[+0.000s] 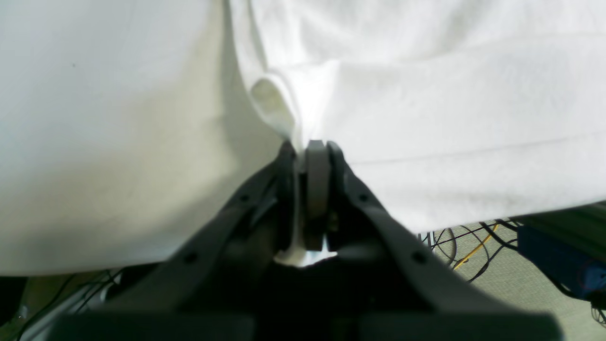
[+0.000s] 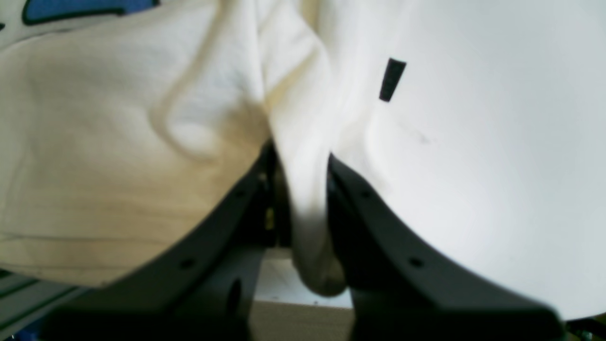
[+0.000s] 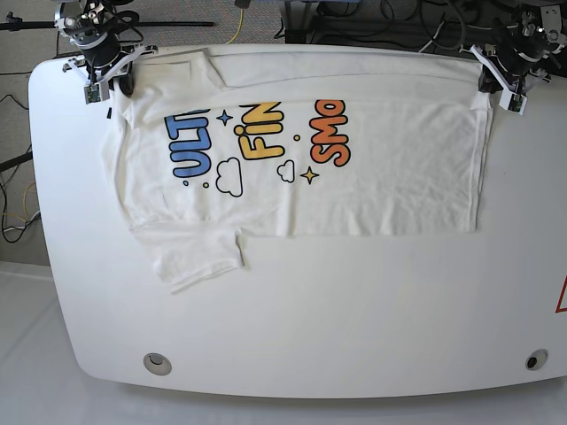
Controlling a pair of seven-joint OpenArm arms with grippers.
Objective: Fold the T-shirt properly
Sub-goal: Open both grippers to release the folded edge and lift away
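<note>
Both wrist views are mostly filled with blurred white cloth, so little detail beyond the fingertips. In the base view the printed words are cut off by the fold: only "ULT", "FIN" and "SMO" read, upper parts tucked under the far layer. The arms themselves are barely in frame at the top corners.

The large white short-sleeved cotton T-shirt (image 3: 301,168) lies across the far half of the white rounded table (image 3: 310,328), its far edge along the table's far edge, collar side toward the base view's left. One sleeve (image 3: 190,257) sticks out toward the near side, flat with light creases. The near half of the table is bare, with a round grommet near each near corner. The shirt's hem side ends close to the base view's right edge.

The left gripper (image 1: 307,147) sits at the base view's far right corner, jaws clamped on a pinch of the shirt's edge; cloth is squeezed between the pads and pokes out behind them. The right gripper (image 2: 298,161) is at the far left corner, jaws closed around a thicker bunched fold of cloth that hangs down between the fingers. A bit of blue print shows at the top left of the right wrist view. A small black mark (image 2: 392,79) sits on the white surface just beyond that gripper.
</note>
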